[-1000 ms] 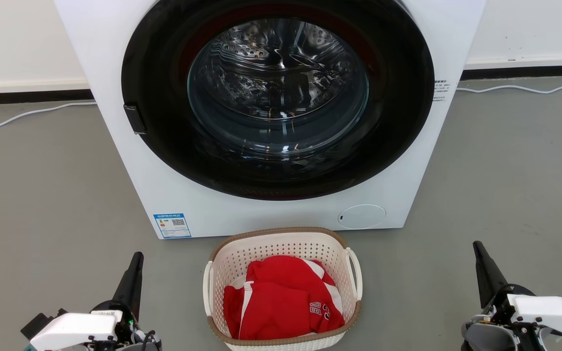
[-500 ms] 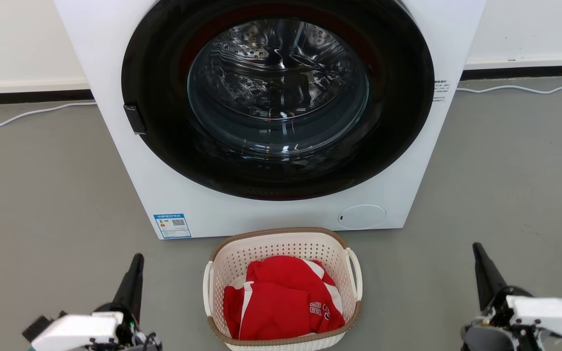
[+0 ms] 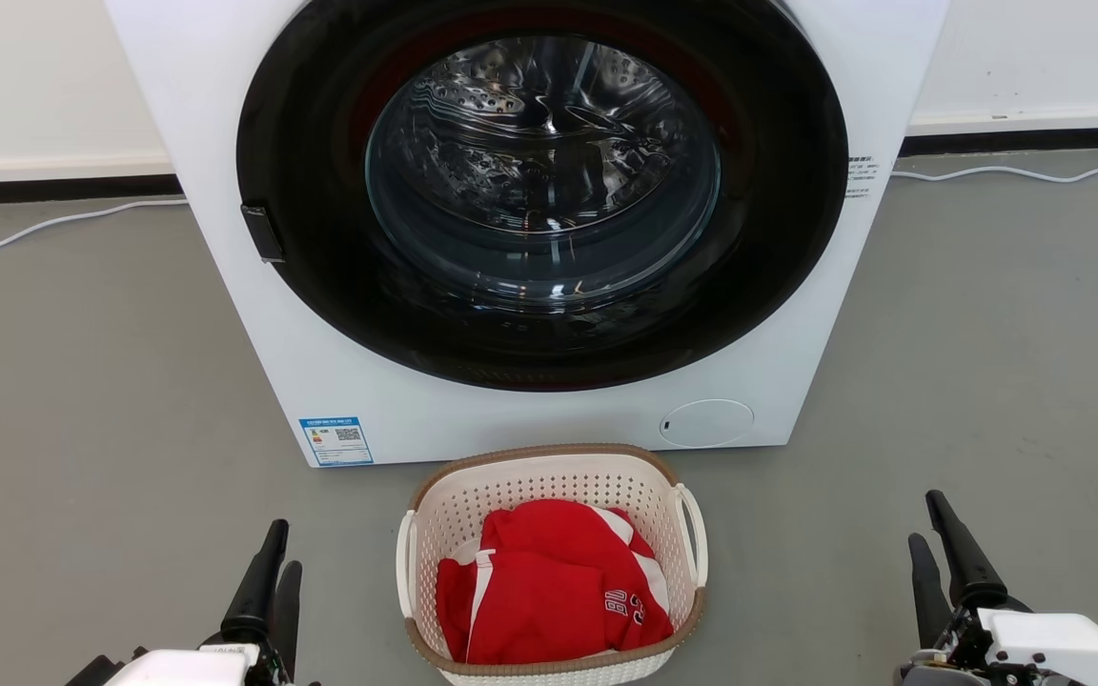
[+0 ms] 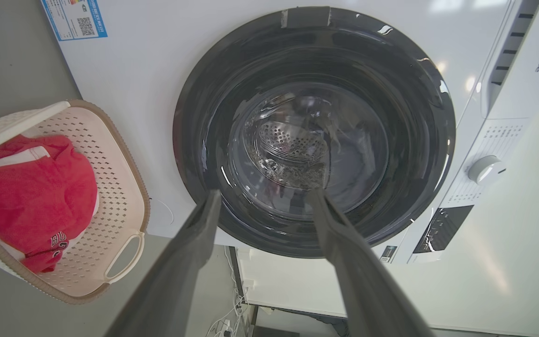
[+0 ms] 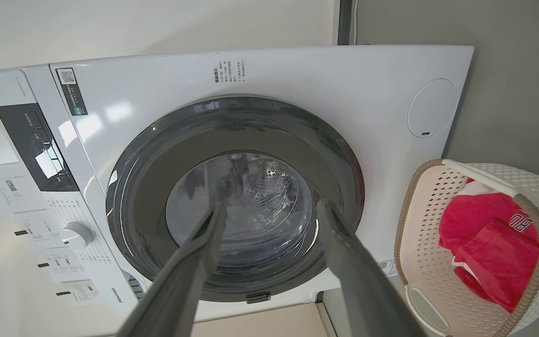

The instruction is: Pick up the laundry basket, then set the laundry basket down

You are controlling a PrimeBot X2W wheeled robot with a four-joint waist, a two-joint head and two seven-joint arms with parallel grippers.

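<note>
The laundry basket (image 3: 549,481) rests on the grey floor (image 3: 82,381) at 6 o'clock in the head view. A red jersey (image 3: 549,581) is bundled inside, and the washing machine (image 3: 320,381) stands just behind at 12 o'clock. Its left handle (image 3: 405,562) faces 9 o'clock and its right handle (image 3: 697,548) faces 3 o'clock, toward the left gripper (image 3: 282,548) and right gripper (image 3: 925,517) – both well apart from it, fingers spread, holding nothing. Each gripper should probably move inward level with its handle, close together with the other, then lift evenly – keeping the basket flat
</note>
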